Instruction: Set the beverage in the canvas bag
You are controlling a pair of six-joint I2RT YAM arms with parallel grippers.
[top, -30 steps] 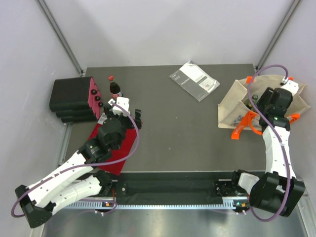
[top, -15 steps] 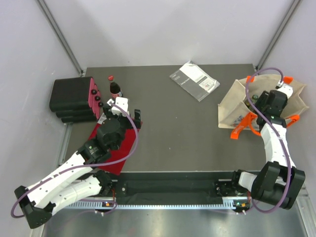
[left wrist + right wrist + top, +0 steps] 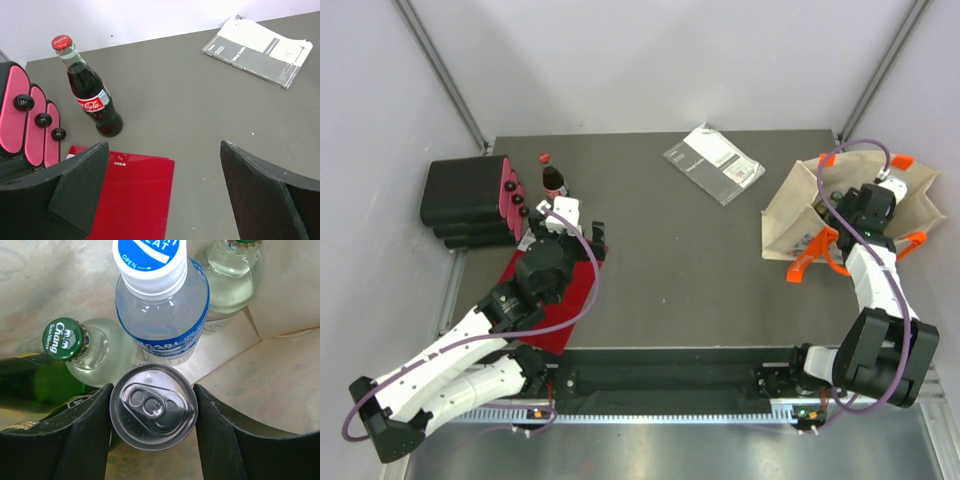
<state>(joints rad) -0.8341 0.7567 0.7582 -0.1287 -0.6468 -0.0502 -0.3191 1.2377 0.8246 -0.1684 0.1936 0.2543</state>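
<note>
"So where's the can point(image 3: 152, 412)?"
"Down inside the canvas bag point(image 3: 790, 205), upright among the bottles point(image 3: 160, 315); the right gripper point(image 3: 152, 442) clamps it so it won't tip. Meanwhile the left gripper point(image 3: 165, 200) hangs spread wide near the cola bottle point(image 3: 90, 97) on the table point(image 3: 190, 110)"

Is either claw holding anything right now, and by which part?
The right gripper grips a drink can by its sides near the top, inside the canvas bag. The left gripper is open, holding nothing.
</note>
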